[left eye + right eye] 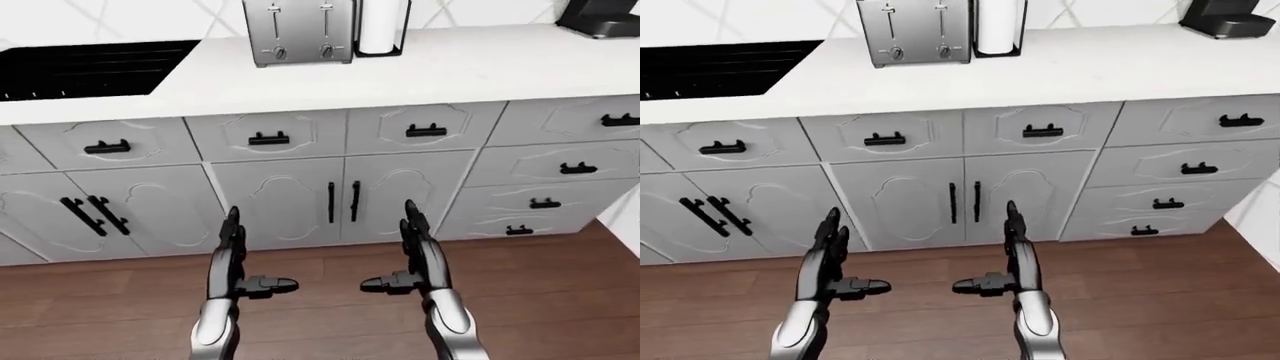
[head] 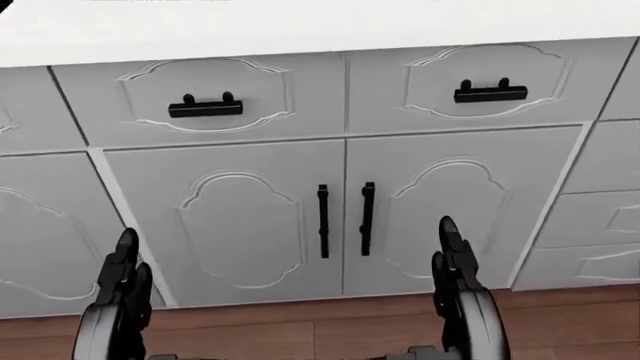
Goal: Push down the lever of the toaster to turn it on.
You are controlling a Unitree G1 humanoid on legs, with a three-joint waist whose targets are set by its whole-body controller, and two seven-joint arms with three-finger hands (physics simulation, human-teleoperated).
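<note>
A silver toaster (image 1: 298, 31) stands on the white counter (image 1: 450, 71) at the top of the left-eye view, with two lever slots and two round knobs on its face. Both levers sit near the top of their slots. My left hand (image 1: 235, 259) and right hand (image 1: 418, 255) are held low over the wooden floor, well below the counter. Both hands are open, fingers straight up and thumbs pointing inward. Neither touches anything. The head view shows the cabinet doors and drawers and my fingers (image 2: 125, 259).
A paper towel roll (image 1: 382, 26) stands right of the toaster. A black stove top (image 1: 90, 67) lies at the left of the counter. A black appliance (image 1: 605, 16) sits at the top right. Grey cabinet doors and drawers (image 1: 290, 199) face me.
</note>
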